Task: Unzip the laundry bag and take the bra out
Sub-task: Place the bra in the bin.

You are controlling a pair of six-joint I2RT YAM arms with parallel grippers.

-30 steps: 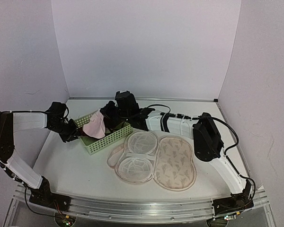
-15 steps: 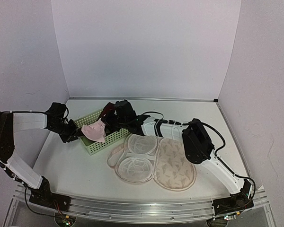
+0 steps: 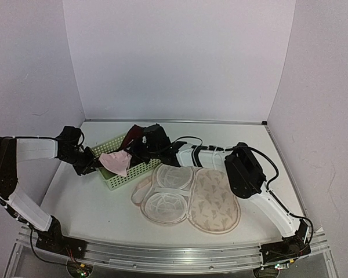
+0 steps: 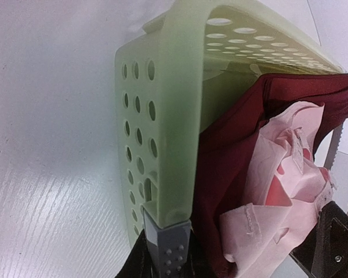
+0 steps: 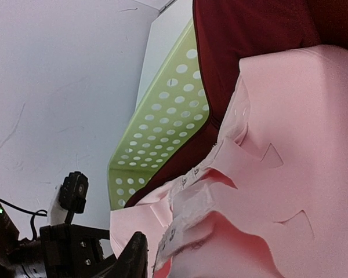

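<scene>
The laundry bag lies unzipped and spread flat on the table, its mesh inner halves on the left and its patterned cream half on the right. The bra, maroon with a pale pink inner side, sits in the light green basket. It also shows in the left wrist view and fills the right wrist view. My right gripper is over the basket, letting go of the bra; one dark finger shows beside the pink fabric. My left gripper is shut on the basket's left rim.
The basket stands at the back left of the table, just behind the open bag. White walls close in the back and both sides. The right arm stretches across above the bag's far edge.
My right gripper has come down with the bra, from above the basket into it. The left gripper has stayed on the basket rim.
</scene>
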